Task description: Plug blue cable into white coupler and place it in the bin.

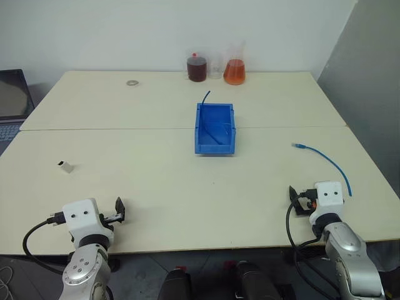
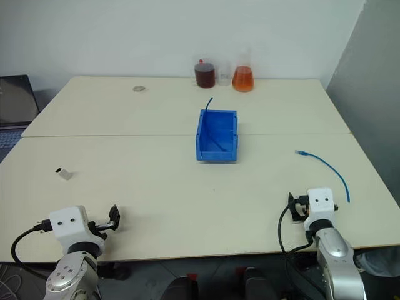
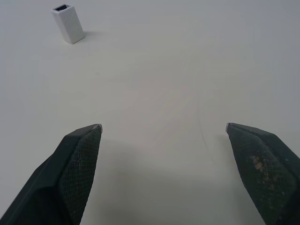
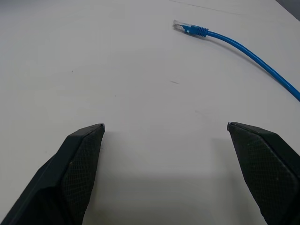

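The blue cable (image 1: 326, 160) lies in a curve on the table's right side, its clear plug end (image 4: 180, 26) pointing toward the middle. The white coupler (image 1: 65, 166) lies alone at the left, its dark socket face (image 3: 61, 7) showing in the left wrist view. The bin (image 1: 215, 147) stands at the table's centre. My left gripper (image 3: 164, 129) is open over bare table, well short of the coupler. My right gripper (image 4: 165, 126) is open too, near the front edge, with the cable's plug ahead of it and nothing between its fingers.
A short darker blue cable (image 1: 205, 97) sticks up from the bin's back. At the far edge stand a dark red jar (image 1: 197, 67), a small clear beaker (image 1: 215, 69) and an orange flask (image 1: 235, 70). A grey ring (image 1: 132, 82) lies back left. A laptop (image 1: 12, 103) sits beyond the table's left.
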Motion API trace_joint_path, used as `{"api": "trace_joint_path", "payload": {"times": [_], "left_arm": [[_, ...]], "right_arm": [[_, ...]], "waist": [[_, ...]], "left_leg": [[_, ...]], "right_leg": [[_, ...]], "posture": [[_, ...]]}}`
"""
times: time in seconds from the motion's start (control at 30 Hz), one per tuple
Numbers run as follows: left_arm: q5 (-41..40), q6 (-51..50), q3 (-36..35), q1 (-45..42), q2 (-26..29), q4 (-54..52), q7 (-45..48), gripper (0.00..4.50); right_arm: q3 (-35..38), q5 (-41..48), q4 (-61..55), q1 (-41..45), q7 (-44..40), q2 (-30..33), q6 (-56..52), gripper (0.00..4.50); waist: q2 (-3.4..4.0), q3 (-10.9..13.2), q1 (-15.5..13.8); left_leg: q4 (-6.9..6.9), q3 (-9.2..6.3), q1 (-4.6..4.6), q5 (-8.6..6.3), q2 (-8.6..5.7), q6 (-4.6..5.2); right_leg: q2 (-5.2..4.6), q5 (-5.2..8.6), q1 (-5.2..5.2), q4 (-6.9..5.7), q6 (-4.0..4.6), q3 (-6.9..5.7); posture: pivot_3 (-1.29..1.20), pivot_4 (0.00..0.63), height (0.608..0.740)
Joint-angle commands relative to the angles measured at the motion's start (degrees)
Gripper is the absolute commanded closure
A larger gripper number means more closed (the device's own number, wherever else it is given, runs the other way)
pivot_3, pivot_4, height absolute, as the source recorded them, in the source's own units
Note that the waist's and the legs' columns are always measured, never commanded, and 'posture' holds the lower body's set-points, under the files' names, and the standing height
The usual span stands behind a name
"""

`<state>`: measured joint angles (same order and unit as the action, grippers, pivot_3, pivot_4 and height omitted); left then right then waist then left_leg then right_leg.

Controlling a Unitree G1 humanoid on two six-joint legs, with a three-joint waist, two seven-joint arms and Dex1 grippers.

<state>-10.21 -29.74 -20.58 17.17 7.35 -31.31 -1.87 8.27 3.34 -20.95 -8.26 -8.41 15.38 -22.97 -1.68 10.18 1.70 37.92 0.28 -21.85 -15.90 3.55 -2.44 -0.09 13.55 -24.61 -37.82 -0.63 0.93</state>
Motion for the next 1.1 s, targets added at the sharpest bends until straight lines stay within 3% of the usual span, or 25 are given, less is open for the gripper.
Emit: {"api": "trace_joint_path", "payload": {"times": [0.03,0.9,1.03,1.1], "left_arm": [[1.44,0.7,-0.07,0.67,-0.24,-3.29,-1.14,0.0],[1.29,0.78,0.14,0.44,-1.1,-3.26,-1.73,0.0],[1.31,1.11,2.12,0.52,1.42,-3.21,1.76,0.0],[-0.04,1.09,3.77,-2.34,5.49,-2.2,6.87,0.0]], "right_arm": [[1.0,-0.41,-1.35,0.32,0.53,0.07,1.8,0.03],[1.28,-0.7,1.29,1.23,0.55,0.43,3.97,0.03],[2.35,-0.75,1.01,1.86,0.81,1.04,3.85,0.03],[2.91,-0.97,1.21,2.54,0.76,1.68,4.19,0.03]], "waist": [[0.0,0.0,0.0],[-0.01,0.0,0.0],[-0.01,0.0,0.0],[-0.02,0.0,-0.09]], "left_leg": [[0.0,0.0,0.0,0.0,0.0,0.0],[0.0,0.0,-0.02,0.0,0.0,0.0],[0.0,0.01,-0.01,0.0,0.0,0.0],[0.0,0.0,-0.02,0.0,0.0,0.0]], "right_leg": [[0.0,0.0,0.0,0.0,0.0,0.0],[0.0,0.0,0.0,0.02,0.0,0.0],[0.0,0.0,0.0,0.02,0.0,0.01],[0.0,0.0,0.0,0.02,0.0,0.0]], "posture": [[0.0,0.15,0.74],[0.0,0.15,0.74],[0.0,0.15,0.74],[0.0,0.15,0.74]]}}
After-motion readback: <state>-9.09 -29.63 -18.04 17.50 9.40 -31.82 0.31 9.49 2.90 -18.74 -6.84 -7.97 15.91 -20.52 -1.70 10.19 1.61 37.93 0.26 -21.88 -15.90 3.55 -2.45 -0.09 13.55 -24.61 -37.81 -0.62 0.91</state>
